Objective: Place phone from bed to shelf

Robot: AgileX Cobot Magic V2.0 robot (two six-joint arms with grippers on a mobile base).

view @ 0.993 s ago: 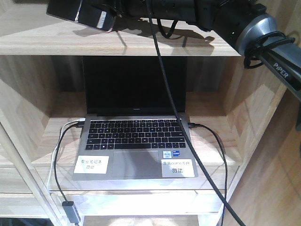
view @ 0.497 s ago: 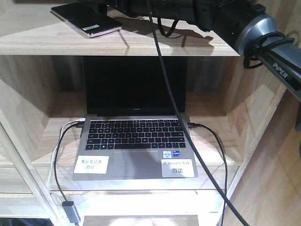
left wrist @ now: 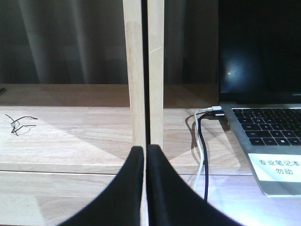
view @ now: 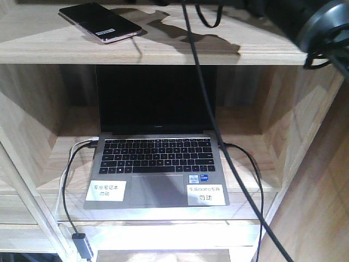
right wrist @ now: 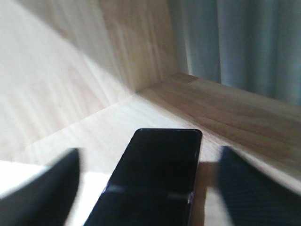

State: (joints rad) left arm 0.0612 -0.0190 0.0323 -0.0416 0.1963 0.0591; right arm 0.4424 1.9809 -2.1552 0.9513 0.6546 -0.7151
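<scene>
The thin black glossy phone [view: 100,22] lies flat on the top board of the light natural-wood shelf [view: 163,52], untouched. The right gripper [right wrist: 148,181] has its jaws spread wide, one on either side of the phone without contact. The left gripper [left wrist: 145,155] has its jaws pressed together, before the shelf's upright panel.

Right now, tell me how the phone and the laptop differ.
The phone lies flat on the upper board of the shelf; the laptop sits one level below, opened with its screen upright. The phone is far smaller. Cables plug into the laptop, none into the phone. Both have dark screens.
</scene>
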